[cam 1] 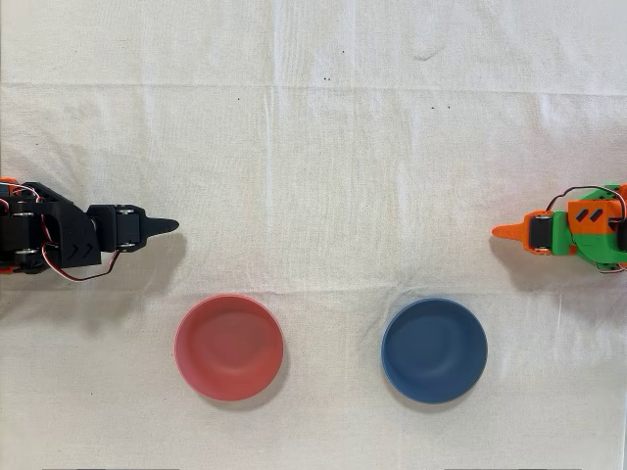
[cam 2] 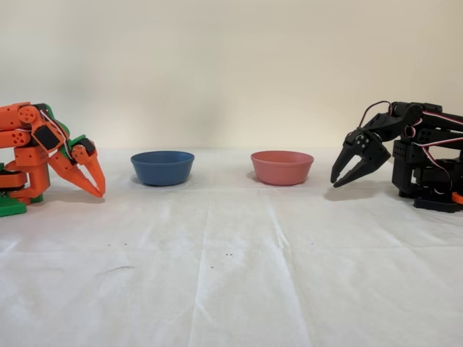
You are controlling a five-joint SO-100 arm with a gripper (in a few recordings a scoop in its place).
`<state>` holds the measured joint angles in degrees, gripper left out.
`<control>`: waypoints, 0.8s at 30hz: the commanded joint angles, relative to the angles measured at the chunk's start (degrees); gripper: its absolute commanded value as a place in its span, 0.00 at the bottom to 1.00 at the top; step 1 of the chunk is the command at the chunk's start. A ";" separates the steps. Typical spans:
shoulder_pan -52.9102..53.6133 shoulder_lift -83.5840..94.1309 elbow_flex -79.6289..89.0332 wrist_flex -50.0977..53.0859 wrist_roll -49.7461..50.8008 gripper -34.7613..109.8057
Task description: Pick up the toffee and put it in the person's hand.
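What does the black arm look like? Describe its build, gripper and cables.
The black arm is made of matte black blocky segments with visible screws. Red, white and black cables loop along it. Its gripper has two curved, pointed black fingers, claw-like. A small orange part sits at its base.

Black arm [cam 2: 416,155], red-and-white cables, pointed fingers [cam 2: 340,173]

We see bright, even, soft light in both views, with no glare. From overhead, the red bowl [cam 1: 229,347] and blue bowl [cam 1: 434,350] throw faint shadows onto the white cloth [cam 1: 313,147]. From the side, everything reads sharp, creases included, with pale shadows under each arm.
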<state>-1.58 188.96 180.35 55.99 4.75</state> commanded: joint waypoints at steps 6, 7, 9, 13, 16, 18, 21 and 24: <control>0.44 4.13 3.78 -2.46 2.11 0.24; 0.44 4.13 3.78 -2.37 1.85 0.24; 0.53 4.13 3.78 -2.37 1.67 0.24; 0.53 4.13 3.78 -1.32 1.32 0.24; 0.53 4.13 3.78 -1.14 1.85 0.24; 0.53 4.13 3.78 -1.14 1.76 0.24; 0.53 4.13 3.78 -1.14 1.76 0.24; 0.62 4.13 3.78 -1.14 2.02 0.24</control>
<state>-1.58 188.96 181.05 54.32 6.24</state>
